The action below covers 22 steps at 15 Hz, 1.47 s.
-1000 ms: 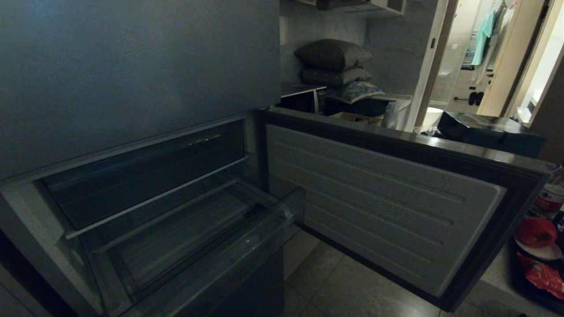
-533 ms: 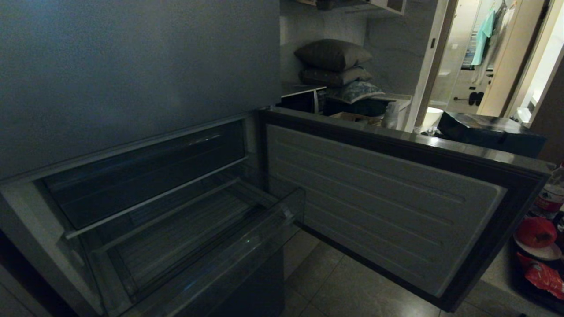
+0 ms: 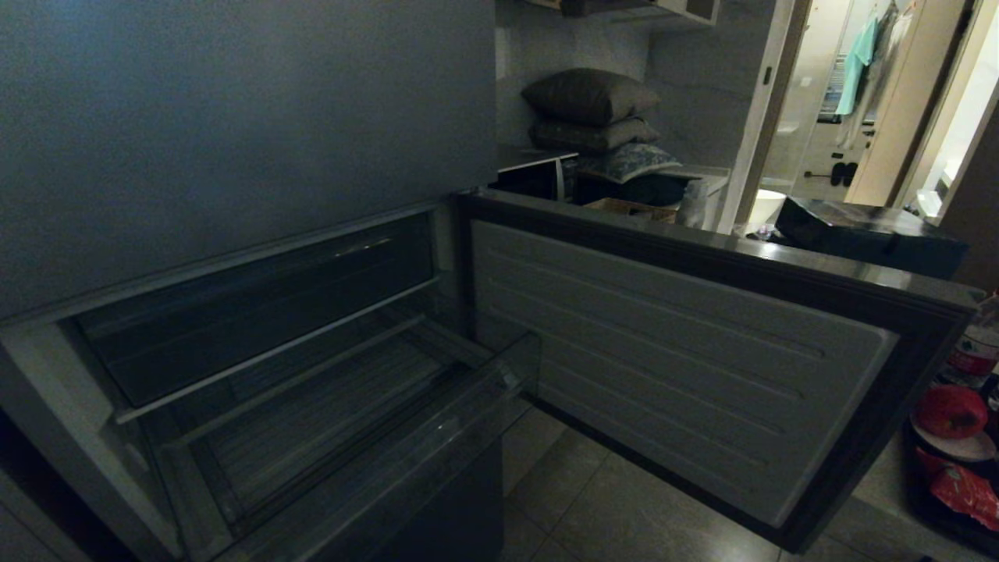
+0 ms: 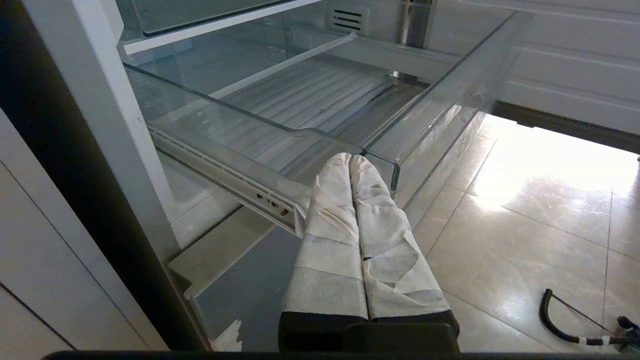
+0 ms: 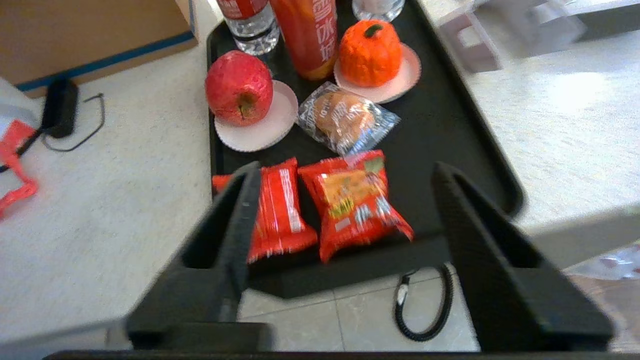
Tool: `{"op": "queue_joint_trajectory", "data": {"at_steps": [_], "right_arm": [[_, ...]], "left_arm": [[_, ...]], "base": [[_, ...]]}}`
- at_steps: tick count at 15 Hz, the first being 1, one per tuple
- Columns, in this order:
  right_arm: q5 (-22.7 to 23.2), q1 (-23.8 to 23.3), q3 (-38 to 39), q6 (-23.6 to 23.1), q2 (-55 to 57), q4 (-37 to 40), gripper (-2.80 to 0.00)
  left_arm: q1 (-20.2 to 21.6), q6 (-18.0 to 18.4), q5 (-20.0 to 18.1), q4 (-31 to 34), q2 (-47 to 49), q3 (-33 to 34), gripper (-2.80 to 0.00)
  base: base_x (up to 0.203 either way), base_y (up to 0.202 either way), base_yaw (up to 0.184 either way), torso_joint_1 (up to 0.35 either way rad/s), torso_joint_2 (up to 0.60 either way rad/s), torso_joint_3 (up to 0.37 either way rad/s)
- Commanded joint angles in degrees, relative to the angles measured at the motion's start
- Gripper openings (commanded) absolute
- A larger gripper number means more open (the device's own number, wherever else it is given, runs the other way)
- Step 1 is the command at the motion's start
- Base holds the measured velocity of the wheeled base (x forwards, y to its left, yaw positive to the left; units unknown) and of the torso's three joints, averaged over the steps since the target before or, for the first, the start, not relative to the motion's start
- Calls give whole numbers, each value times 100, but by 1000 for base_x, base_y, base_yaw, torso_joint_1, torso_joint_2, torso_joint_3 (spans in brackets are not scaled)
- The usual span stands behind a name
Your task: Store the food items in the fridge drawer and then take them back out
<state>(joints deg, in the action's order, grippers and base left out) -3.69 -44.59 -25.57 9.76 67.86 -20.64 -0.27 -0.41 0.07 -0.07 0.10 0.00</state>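
The fridge drawer (image 3: 335, 437) stood pulled out and bare. The right hand (image 5: 345, 240), fingers apart and holding nothing, hung over the near edge of a black tray (image 5: 440, 130) carrying the food items (image 5: 239, 87). The left hand (image 4: 350, 162), fingers together, sat beside the drawer's front corner.

The fridge drawer (image 4: 280, 107) is clear glossy plastic with a ribbed floor. Snack packets (image 5: 352, 202) are shiny crinkled foil on a matt black plastic tray (image 5: 450, 115). Floor tiles (image 4: 540, 200) gleam.

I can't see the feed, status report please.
Left gripper shut, by the drawer corner. Right gripper open above the tray, nothing held. Drawer open and empty, snacks on the tray. Nothing blocking.
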Motion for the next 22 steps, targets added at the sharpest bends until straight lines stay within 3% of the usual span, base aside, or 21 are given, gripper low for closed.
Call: {"op": "queue_joint_trajectory", "data": {"at_steps": [1, 6, 11, 14, 19, 22], "right_arm": [[45, -61, -77, 2, 900, -349, 0], [97, -185, -470, -20, 2272, -1192, 0], [457, -199, -620, -126, 3572, -2452, 0], [582, -305, -978, -143, 4198, -2558, 0], [766, -931, -1971, -334, 5109, -2594, 0], [1208, -1087, -2315, -352, 5371, -2594, 0]], "left_arm": [[0, -2, 1, -1, -1, 0, -280], [0, -2, 1, -1, -1, 0, -280], [0, -2, 1, -1, -1, 0, -280], [0, -2, 1, -1, -1, 0, -280], [0, 6, 1, -1, -1, 0, -280], [0, 1, 1, -1, -1, 0, -280]], "base": [[0, 0, 0, 0, 0, 0], [0, 0, 0, 0, 0, 0], [0, 0, 0, 0, 0, 0], [0, 0, 0, 0, 0, 0], [0, 0, 0, 0, 0, 0], [0, 0, 0, 0, 0, 0]]}}
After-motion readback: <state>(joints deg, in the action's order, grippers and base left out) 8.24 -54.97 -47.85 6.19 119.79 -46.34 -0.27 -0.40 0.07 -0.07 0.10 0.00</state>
